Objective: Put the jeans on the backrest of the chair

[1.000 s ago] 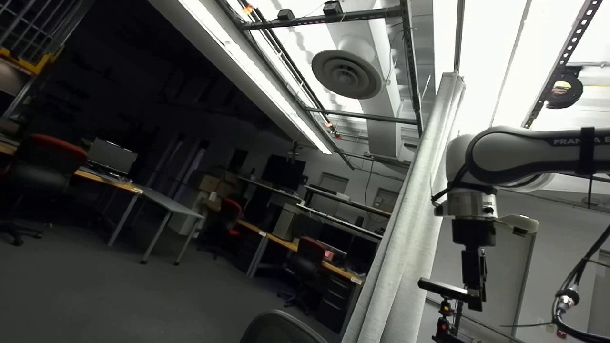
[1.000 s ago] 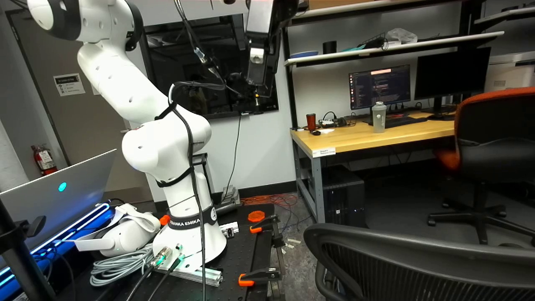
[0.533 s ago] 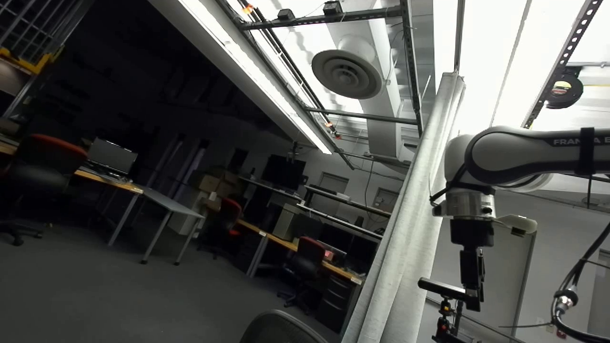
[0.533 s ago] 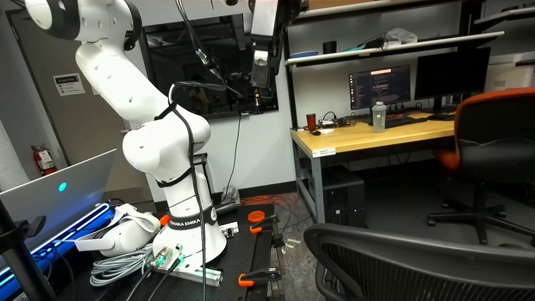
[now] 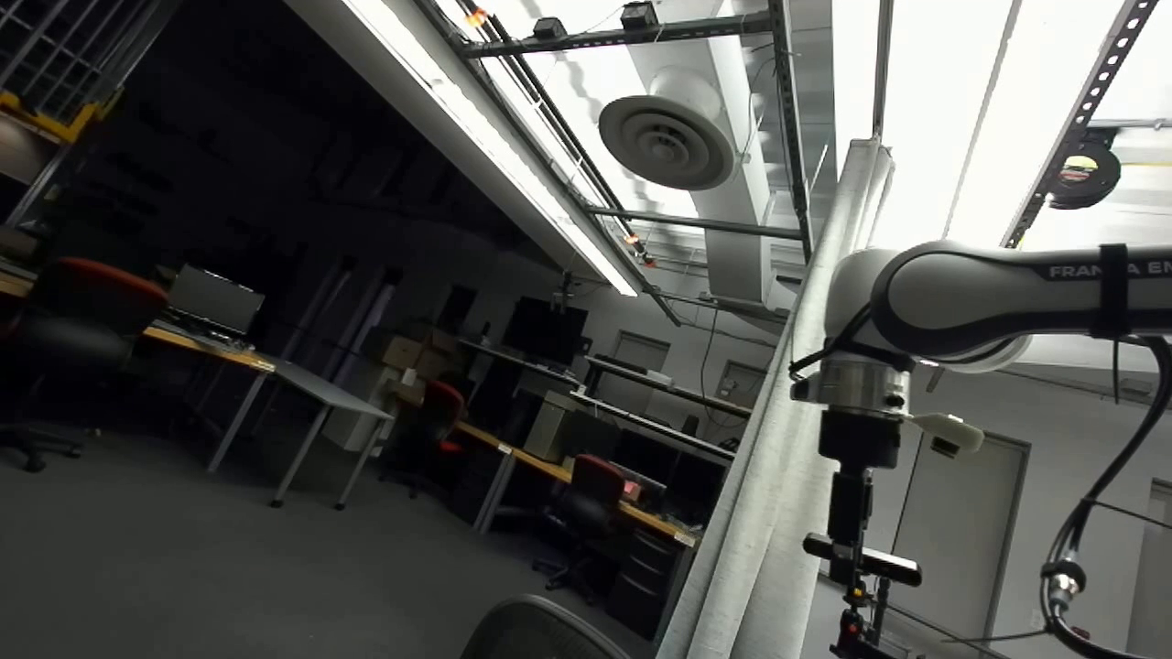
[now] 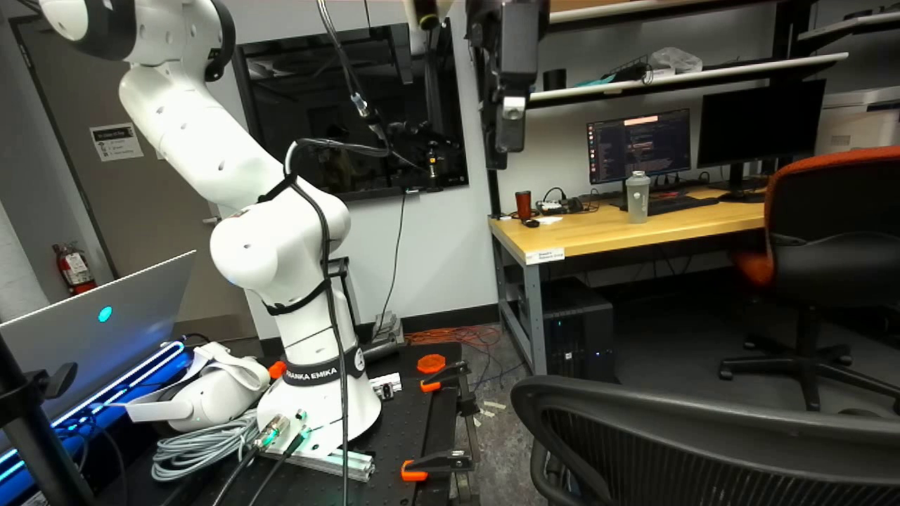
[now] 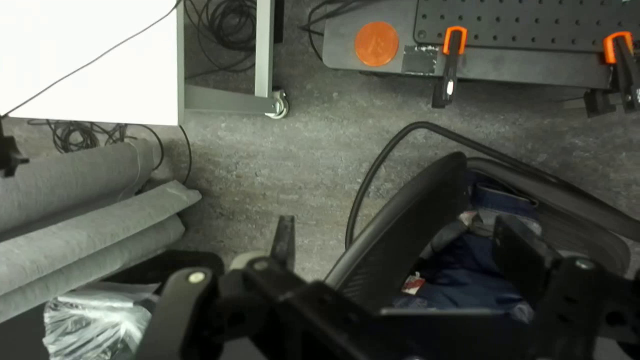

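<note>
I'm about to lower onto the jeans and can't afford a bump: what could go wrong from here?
In the wrist view, the open pincer frames the chair backrest, so a straight descent might strike it. The jeans look bunched beside it, so a shallow pinch could slip off one fold. The pincer also hides part of them, so aim may be off.

At left in an exterior view, your white, rounded arm [image 6: 274,242] wears black straps [image 6: 299,302], a dark cable [image 6: 325,246] and a FRANKA EMIKA band [image 6: 313,374]; your gripper [image 7: 397,232], low in the wrist view, is black.
</note>
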`<action>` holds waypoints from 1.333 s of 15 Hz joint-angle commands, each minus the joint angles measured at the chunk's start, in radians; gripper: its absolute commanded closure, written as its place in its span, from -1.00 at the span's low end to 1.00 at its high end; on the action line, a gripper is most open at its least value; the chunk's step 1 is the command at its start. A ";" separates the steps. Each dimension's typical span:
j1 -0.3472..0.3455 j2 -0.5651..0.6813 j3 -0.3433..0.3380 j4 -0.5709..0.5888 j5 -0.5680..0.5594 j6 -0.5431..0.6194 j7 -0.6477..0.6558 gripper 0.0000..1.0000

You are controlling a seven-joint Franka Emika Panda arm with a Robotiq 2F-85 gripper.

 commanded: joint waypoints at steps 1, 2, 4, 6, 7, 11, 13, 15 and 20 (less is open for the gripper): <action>0.046 0.018 -0.008 -0.021 0.075 0.106 0.018 -1.00; 0.053 0.024 -0.006 -0.029 0.102 0.136 0.021 -1.00; 0.067 0.040 0.003 -0.034 0.163 0.185 0.033 -1.00; 0.050 0.040 0.011 -0.028 0.142 0.165 0.017 -1.00; 0.052 0.045 0.014 -0.030 0.145 0.171 0.020 -1.00; 0.050 0.046 0.012 -0.030 0.145 0.171 0.019 -1.00; 0.050 0.046 0.012 -0.030 0.145 0.171 0.019 -1.00; 0.046 0.079 0.022 -0.024 0.136 0.201 0.050 -1.00; 0.050 0.219 0.057 0.021 0.145 0.320 0.160 -1.00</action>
